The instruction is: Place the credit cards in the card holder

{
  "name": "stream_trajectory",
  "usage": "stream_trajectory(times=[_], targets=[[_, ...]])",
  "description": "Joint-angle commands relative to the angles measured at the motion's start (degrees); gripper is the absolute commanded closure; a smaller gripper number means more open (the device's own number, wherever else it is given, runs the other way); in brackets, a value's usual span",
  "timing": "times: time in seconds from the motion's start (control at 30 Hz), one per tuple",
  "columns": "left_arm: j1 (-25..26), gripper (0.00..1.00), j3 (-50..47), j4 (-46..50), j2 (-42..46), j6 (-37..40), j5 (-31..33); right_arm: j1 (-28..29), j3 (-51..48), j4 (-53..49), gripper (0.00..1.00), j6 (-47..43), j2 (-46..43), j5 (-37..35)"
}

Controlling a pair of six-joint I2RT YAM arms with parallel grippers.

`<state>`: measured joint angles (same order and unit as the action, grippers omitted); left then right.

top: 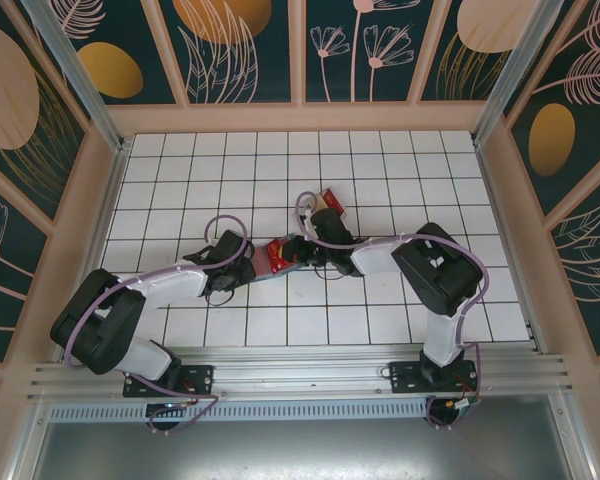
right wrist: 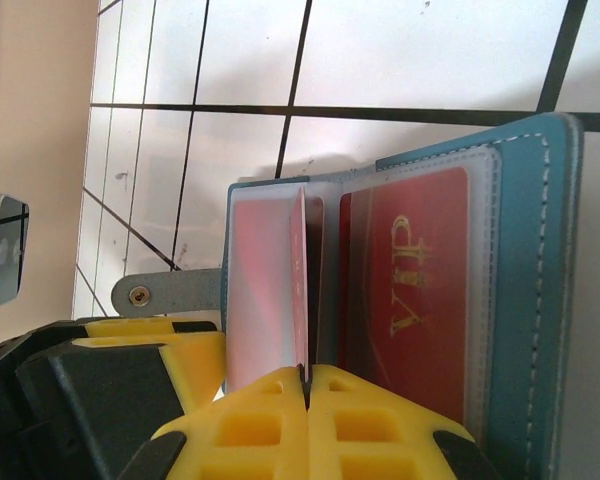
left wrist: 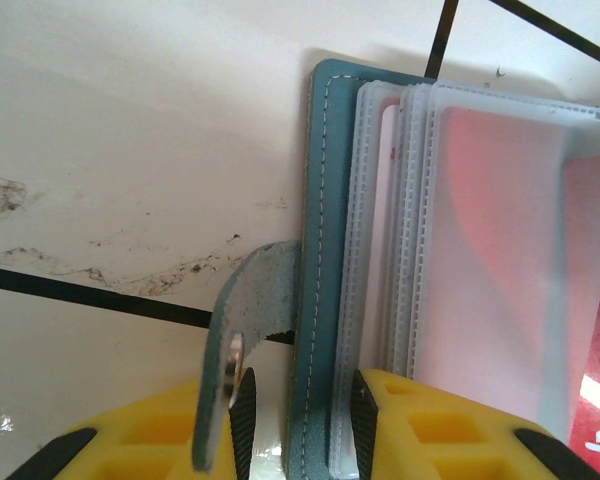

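Observation:
The teal card holder [top: 280, 256] lies open on the tiled floor between the two arms. My left gripper [left wrist: 300, 425] is part open around its teal cover [left wrist: 315, 230] together with the outermost clear sleeve [left wrist: 352, 300]. The holder's snap strap [left wrist: 245, 300] curls up beside the left finger. My right gripper [right wrist: 307, 376] is shut on a thin red credit card [right wrist: 301, 290], held edge-on and standing between the clear sleeves. A red card marked VIP [right wrist: 410, 290] sits in a sleeve to the right of it. More red and tan cards [top: 328, 205] lie behind the right gripper [top: 305, 250].
My left gripper's yellow fingers [right wrist: 150, 345] show at the lower left of the right wrist view, next to the holder's strap [right wrist: 170, 292]. Wooden walls [top: 300, 118] enclose the white tiled floor [top: 400, 170]. Both arms meet at mid-floor.

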<state>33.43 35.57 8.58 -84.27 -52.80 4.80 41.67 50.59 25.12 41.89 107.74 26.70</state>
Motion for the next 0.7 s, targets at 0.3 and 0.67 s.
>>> stream_trajectory(times=[0.3, 0.67], targets=[[-0.10, 0.67, 0.55, -0.23, -2.92, 0.40, -1.59, 0.07, 2.61, -0.10, 0.95, -3.57, 2.99, -0.48], [-0.11, 0.67, 0.81, -0.05, -3.23, 0.50, -1.46, 0.16, 2.99, 1.28, 0.96, -4.18, 4.18, -2.67]])
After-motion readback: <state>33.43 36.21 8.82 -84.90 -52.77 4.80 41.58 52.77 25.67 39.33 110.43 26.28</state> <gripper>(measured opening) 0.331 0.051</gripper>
